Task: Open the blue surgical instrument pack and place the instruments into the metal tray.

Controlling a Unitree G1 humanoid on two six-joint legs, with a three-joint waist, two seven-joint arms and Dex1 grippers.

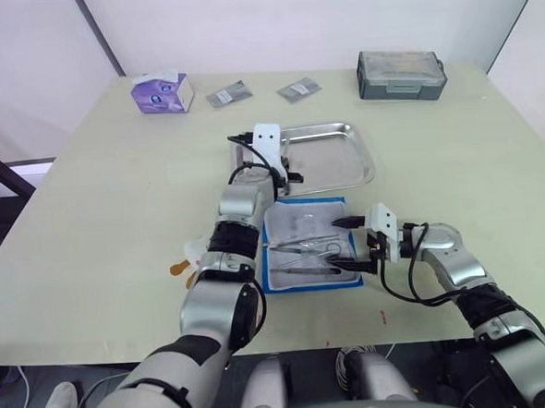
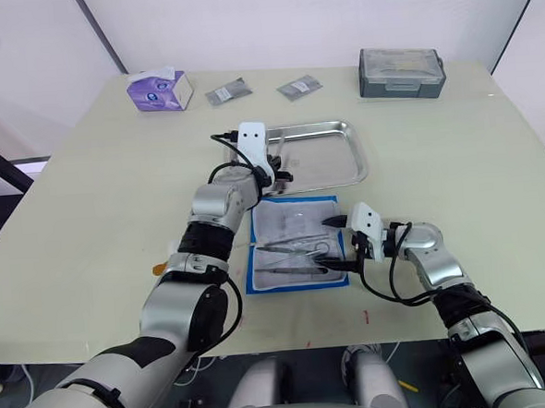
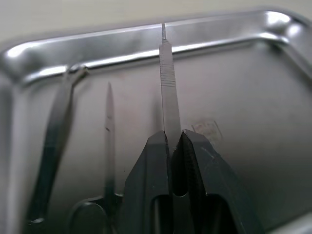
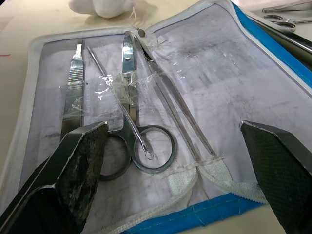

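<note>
The blue surgical instrument pack lies open on the table, just in front of the metal tray. Its pale lining holds instruments: ring-handled scissors, a flat ribbed handle, a thin probe and long tweezers. My right gripper stands open at the pack's right edge, fingers spread wide over the lining, holding nothing. My left gripper hovers over the tray's left end, shut on a thin silver scalpel handle. In the tray lie scissors and another instrument.
At the table's far side are a purple tissue box, two grey foil packets and a dark grey plastic box. A small white wad lies left of the pack beside my left forearm.
</note>
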